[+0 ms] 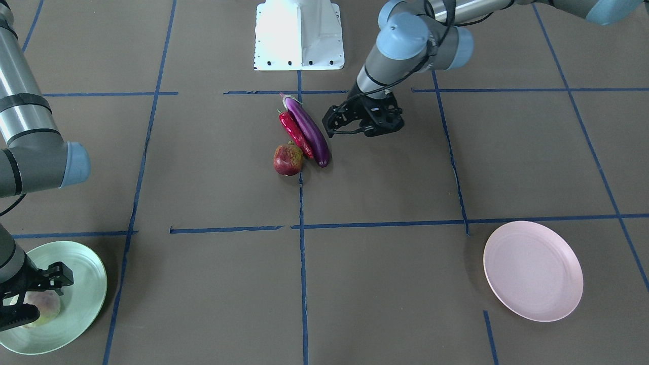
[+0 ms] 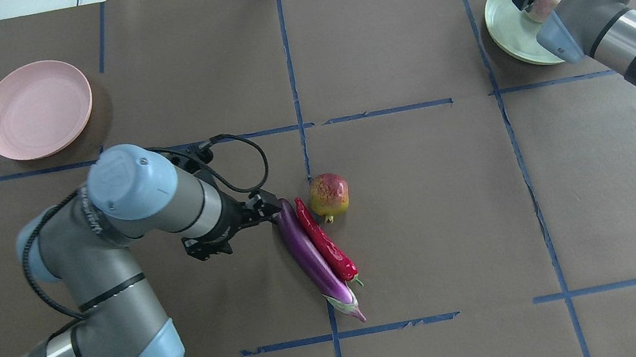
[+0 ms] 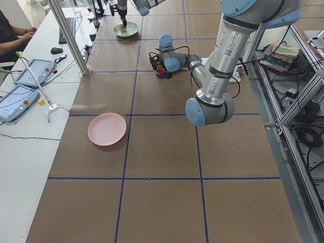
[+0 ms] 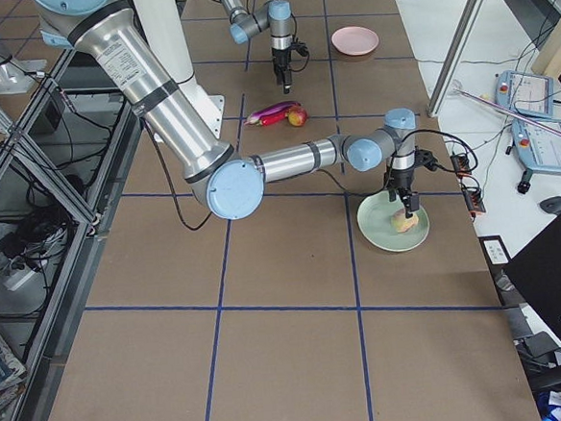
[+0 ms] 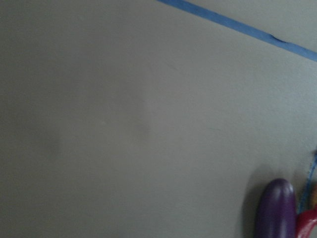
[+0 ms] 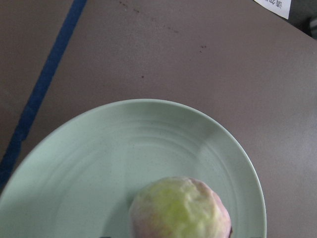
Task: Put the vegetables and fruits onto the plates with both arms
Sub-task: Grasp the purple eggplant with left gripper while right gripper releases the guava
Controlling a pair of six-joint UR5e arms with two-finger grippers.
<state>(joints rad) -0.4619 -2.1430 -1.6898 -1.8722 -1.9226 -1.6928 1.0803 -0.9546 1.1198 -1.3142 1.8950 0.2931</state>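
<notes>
The purple eggplant [image 1: 308, 131] and the red chili [image 1: 295, 134] lie side by side at the table's middle, with the dark red pomegranate [image 1: 288, 159] touching their end. My left gripper [image 1: 330, 121] is low beside the eggplant's rounded end, open and empty; in the overhead view its fingertips [image 2: 268, 208] nearly touch the eggplant [image 2: 308, 252]. The pale green-pink fruit [image 6: 181, 208] lies on the mint green plate [image 1: 81, 284]. My right gripper [image 1: 38, 296] hangs over that fruit, open, its fingers on either side. The pink plate [image 1: 532, 271] holds nothing.
The white base block [image 1: 299, 35] stands at the robot's edge of the table. Blue tape lines divide the brown table into squares. A side desk with tablets [image 3: 13, 101] and a seated person [image 3: 2, 31] lies beyond the table's far edge.
</notes>
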